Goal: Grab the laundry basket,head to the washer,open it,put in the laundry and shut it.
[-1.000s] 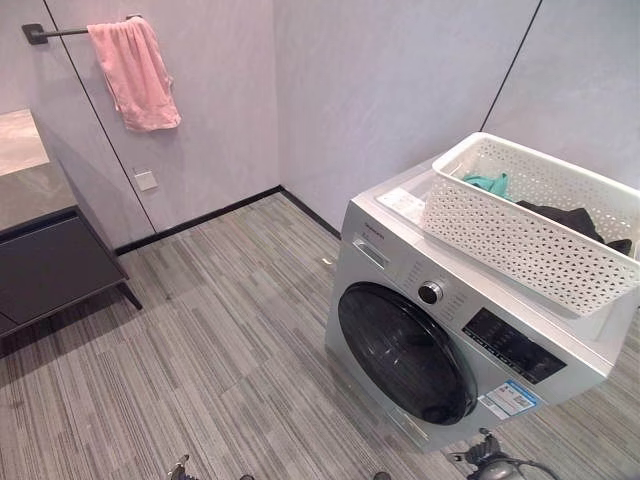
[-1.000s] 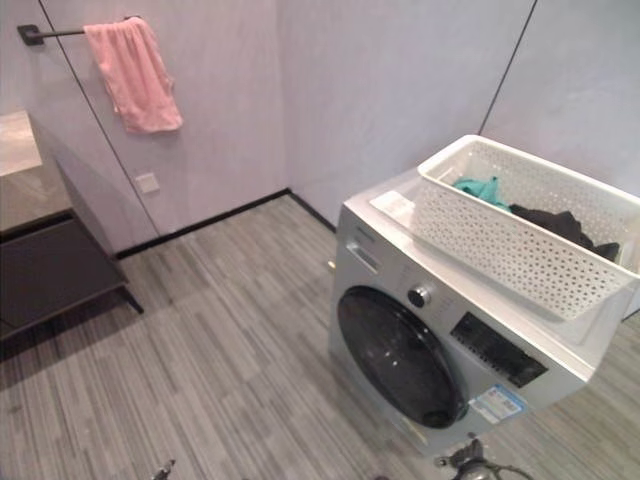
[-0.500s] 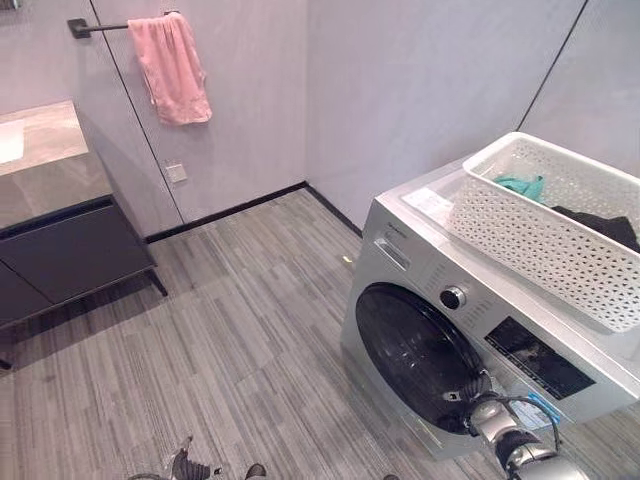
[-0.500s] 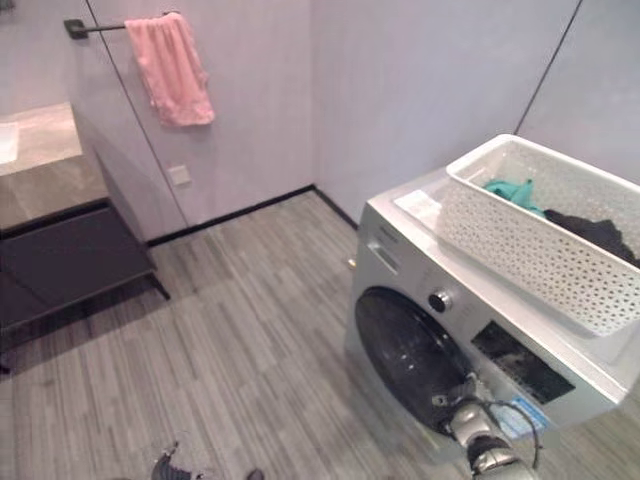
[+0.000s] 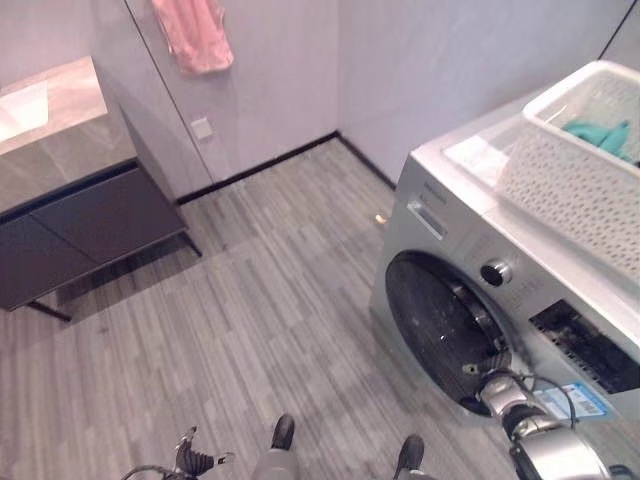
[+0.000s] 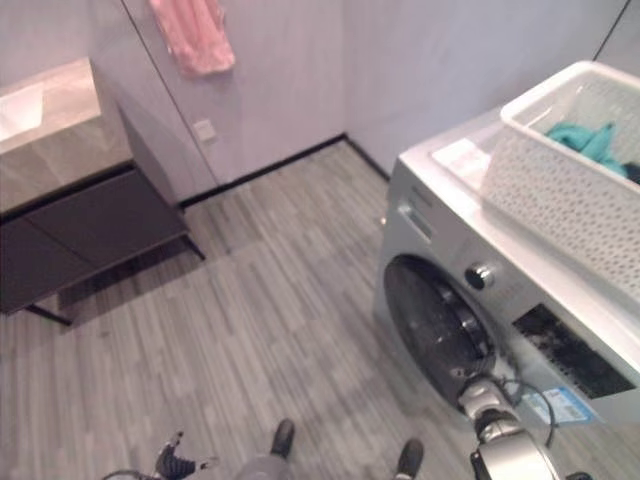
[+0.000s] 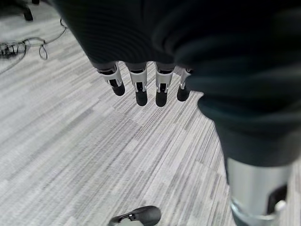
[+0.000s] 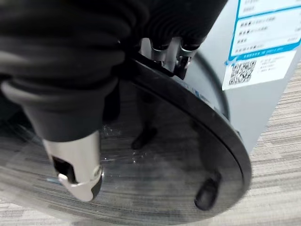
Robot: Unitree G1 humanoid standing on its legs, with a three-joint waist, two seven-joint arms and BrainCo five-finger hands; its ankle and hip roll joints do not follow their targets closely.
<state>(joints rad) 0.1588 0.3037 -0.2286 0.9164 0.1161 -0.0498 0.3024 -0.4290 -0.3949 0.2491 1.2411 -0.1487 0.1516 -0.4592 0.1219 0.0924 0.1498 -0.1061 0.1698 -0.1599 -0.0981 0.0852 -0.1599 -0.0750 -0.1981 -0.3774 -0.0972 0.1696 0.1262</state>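
The silver washer (image 5: 450, 215) stands at the right with its round dark door (image 5: 435, 320) facing me. The white perforated laundry basket (image 5: 580, 180) rests on top of it, with a teal garment (image 5: 600, 135) inside. My right hand (image 5: 497, 388) is at the door's lower right edge. In the right wrist view its fingers (image 8: 171, 54) hook over the door's rim (image 8: 211, 127), tips tucked behind it, while the thumb (image 8: 77, 172) lies over the glass. My left hand (image 5: 192, 463) hangs low by my side, its fingers (image 7: 139, 87) straight above the floor.
A dark cabinet with a stone top (image 5: 70, 210) stands against the left wall. A pink towel (image 5: 195, 35) hangs above a wall socket (image 5: 201, 128). Grey plank floor (image 5: 250, 330) stretches between cabinet and washer. A blue label (image 5: 575, 400) is on the washer's front.
The camera has tilted down and moved closer to the washer. My right hand has moved across at about the same height to the door's lower right edge.
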